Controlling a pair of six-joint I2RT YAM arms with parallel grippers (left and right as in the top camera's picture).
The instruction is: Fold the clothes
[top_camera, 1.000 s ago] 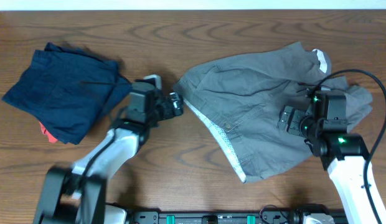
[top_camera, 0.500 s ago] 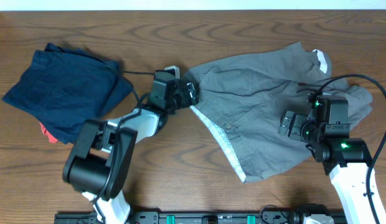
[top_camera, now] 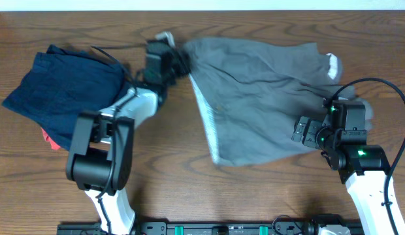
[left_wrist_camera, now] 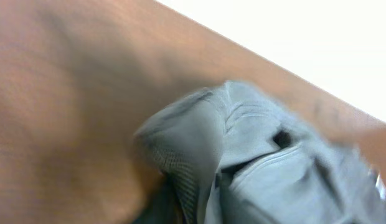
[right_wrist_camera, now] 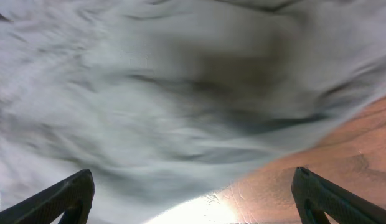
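Where the brown wood-grain table ends at its far edge, a pale strip shows; no more of the room is visible.

Grey shorts: spread across the table's far right half, pale waistband facing left.
Left gripper: pinching the shorts' far-left corner, the cloth bunched there.
Right gripper: over the shorts' right part, fingers spread wide.
Navy garment: folded, far left.
Red scrap: peeking from under the navy garment's near edge.

Grey shorts: matt woven cloth w/ stitched seams; table: smooth brown wood-grain.
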